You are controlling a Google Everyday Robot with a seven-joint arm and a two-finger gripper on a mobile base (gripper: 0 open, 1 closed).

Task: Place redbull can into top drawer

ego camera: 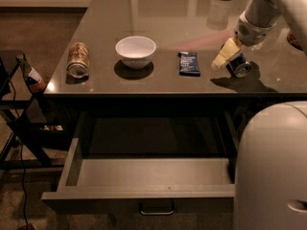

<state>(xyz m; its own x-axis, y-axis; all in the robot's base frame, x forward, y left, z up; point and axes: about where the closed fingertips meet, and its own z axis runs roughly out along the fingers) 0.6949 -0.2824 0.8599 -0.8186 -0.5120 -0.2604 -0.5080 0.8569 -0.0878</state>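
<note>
Landmark: white bowl [135, 51], upright on the counter [158, 13], near its front edge.
Redbull can [239, 66]: lying on its side on the counter, well right of the bowl, silver end facing the front edge.
Gripper [228, 60]: low over the counter, right of the bowl, pale tip just above and left of the can; the arm [261, 18] climbs up and right from it.
Jaws: wide open, not closed on the can.
Dark-blue packet [189, 63]: flat on the counter, between the bowl and the redbull can, apart from both.
Orange-brown can [77, 60]: on its side, left of the bowl, near the counter's left corner.
Top drawer [139, 200]: pulled out below and in front of the bowl — metal handle [156, 208] at centre of its front.
Robot body [271, 166]: pale rounded shell, lower right of the bowl, covering the drawer's right end.
</note>
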